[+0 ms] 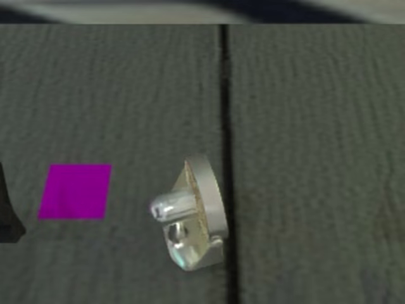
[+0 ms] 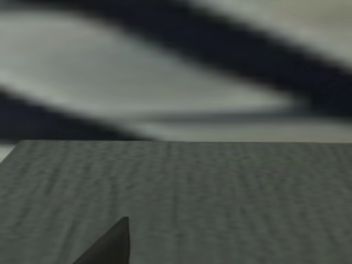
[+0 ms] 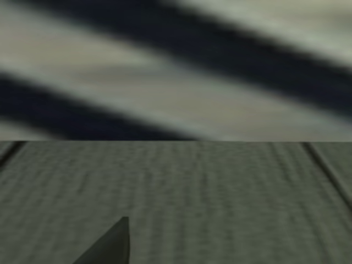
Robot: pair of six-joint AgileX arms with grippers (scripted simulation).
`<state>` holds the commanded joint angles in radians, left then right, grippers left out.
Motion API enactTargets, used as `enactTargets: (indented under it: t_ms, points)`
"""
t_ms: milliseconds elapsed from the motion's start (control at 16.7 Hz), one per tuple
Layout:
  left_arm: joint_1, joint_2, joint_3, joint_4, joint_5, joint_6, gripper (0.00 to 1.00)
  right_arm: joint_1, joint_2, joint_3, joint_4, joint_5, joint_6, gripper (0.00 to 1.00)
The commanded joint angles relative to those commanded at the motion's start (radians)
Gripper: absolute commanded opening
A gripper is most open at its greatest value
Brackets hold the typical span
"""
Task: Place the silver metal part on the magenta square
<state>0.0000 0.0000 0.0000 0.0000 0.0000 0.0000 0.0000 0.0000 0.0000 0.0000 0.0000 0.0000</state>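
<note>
The silver metal part lies on its side on the grey table, a little left of the table's middle and toward the near edge. Its round disc flange stands on edge, facing left, and the rounded cylindrical peg sticks out from it toward the left. The squarish holed base sits at the near end of the part, with one round hole showing. The flange's right rim lies just beside a dark seam that runs from far to near across the table; whether it touches the seam cannot be told.

The magenta square lies flat on the table to the left of the part, clearly apart from it with bare table between them. Nothing rests on the square.

At the table's left edge, just left of the square and slightly nearer, a dark piece of the left arm shows. Whether its fingers are spread or pressed together cannot be told: the left wrist view shows only one dark fingertip over bare table. The right wrist view likewise shows a single dark fingertip over bare table, with seams at both sides, so that hand's state cannot be told either.
</note>
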Motion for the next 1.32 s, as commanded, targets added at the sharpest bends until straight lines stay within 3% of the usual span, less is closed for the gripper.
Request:
enactTargets:
  t_ms: [240,480,1320]
  points:
    - [-0.017,0.031,0.03,-0.03,0.002,-0.019,1.0,0.0,0.0,0.0,0.0,0.0,0.0,1.0]
    - [-0.106,0.219,0.216,-0.196,0.006,-0.129,1.0,0.0,0.0,0.0,0.0,0.0,0.0,1.0]
    - [-0.611,1.588,1.49,-1.19,-0.001,-0.815,1.0,0.0,0.0,0.0,0.0,0.0,0.0,1.0]
